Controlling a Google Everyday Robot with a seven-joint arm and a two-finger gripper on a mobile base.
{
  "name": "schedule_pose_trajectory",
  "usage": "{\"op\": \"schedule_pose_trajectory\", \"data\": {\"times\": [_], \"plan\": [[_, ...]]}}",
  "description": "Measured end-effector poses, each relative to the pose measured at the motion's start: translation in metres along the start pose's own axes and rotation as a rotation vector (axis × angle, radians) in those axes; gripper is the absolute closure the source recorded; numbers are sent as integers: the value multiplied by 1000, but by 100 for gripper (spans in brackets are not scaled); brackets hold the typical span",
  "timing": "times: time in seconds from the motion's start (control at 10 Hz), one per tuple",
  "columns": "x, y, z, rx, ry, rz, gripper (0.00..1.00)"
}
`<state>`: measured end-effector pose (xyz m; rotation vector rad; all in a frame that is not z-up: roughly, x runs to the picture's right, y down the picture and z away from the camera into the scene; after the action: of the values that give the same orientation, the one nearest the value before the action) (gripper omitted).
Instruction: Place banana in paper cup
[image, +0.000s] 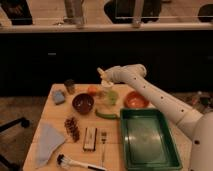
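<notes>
My gripper (105, 83) is at the back middle of the table, just above the paper cup (111, 96), a pale whitish-green cup between the two bowls. It is shut on the banana (101, 74), a small pale-yellow fruit that sticks up and to the left out of the fingers. The banana hangs above and slightly left of the cup's mouth, apart from it. The white arm reaches in from the lower right.
Around the cup are an orange fruit (92, 90), a dark brown bowl (83, 103), an orange bowl (135, 100) and a long green vegetable (106, 114). A green tray (148, 141) fills the right side. A dark small cup (69, 86), blue sponge (59, 96), cloth (47, 142) and brush (80, 164) lie left.
</notes>
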<state>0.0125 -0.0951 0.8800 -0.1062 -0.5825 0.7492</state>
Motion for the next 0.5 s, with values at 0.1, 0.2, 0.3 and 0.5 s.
{"op": "schedule_pose_trajectory", "data": {"times": [0.1, 0.2, 0.3, 0.5], "plan": [[-1, -2, 0, -1, -16, 16, 99], [-1, -3, 2, -7, -42, 42, 99], [-2, -3, 5, -15, -65, 63, 99], [-5, -1, 11, -32, -112, 106, 99]]}}
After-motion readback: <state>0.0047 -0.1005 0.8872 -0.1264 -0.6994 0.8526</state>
